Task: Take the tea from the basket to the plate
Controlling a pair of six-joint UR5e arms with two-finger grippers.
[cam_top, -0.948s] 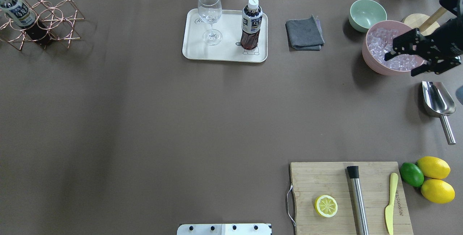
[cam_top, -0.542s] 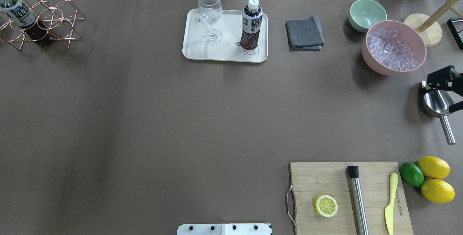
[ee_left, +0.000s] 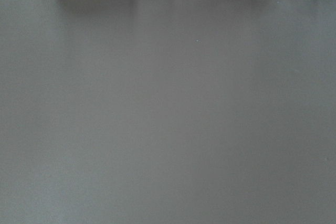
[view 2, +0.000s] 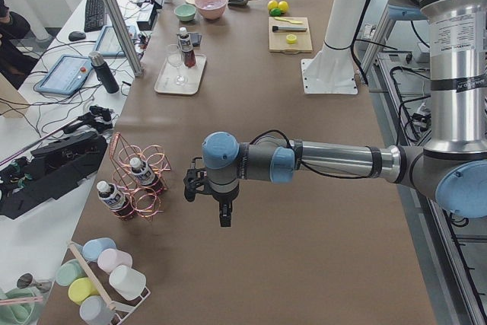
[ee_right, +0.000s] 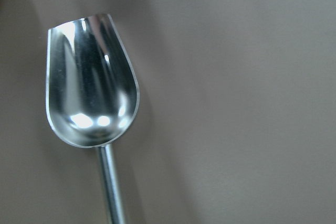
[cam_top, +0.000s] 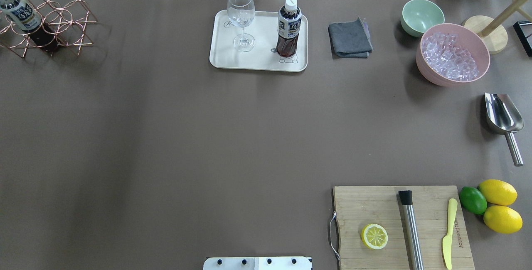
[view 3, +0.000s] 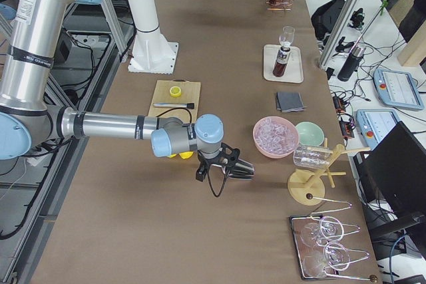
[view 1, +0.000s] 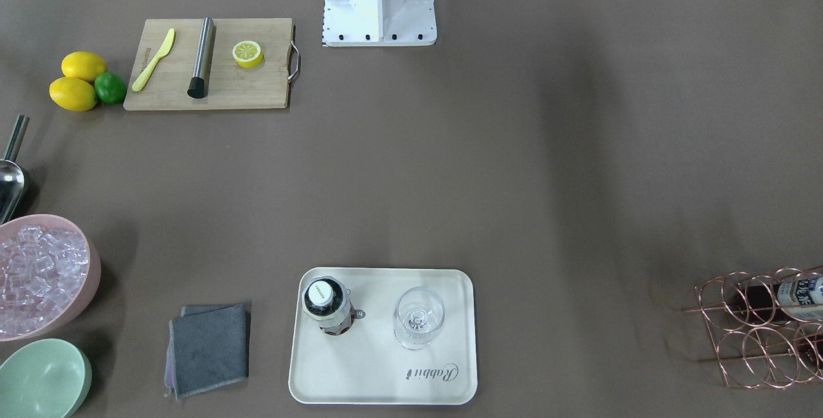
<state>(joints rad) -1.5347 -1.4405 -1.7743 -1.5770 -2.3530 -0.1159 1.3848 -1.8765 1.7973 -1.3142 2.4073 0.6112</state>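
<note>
One tea bottle (cam_top: 289, 27) stands upright on the plate (cam_top: 257, 61), on the bear drawing, next to a stemmed glass (cam_top: 241, 16). It also shows from the front (view 1: 326, 307) on the plate (view 1: 386, 379). The basket (cam_top: 50, 16) stands at the far left corner with another tea bottle (cam_top: 18, 12) lying in it. In the exterior left view the basket (view 2: 156, 161) holds two bottles. My left gripper (view 2: 209, 197) hangs over bare table beside the basket; I cannot tell if it is open. My right gripper (view 3: 234, 169) hangs off to the right near the pink bowl; it is open.
A grey cloth (cam_top: 350, 38), a mint bowl (cam_top: 422, 15) and a pink bowl of ice (cam_top: 453, 54) sit right of the plate. A metal scoop (cam_top: 503, 120) lies at the right edge and fills the right wrist view (ee_right: 92, 82). A cutting board (cam_top: 401, 226) with a lemon half, and whole citrus, are front right.
My right gripper moved from over the pink bowl toward the scoop at the right edge, then left the overhead view. The tea bottle on the plate has not moved.
</note>
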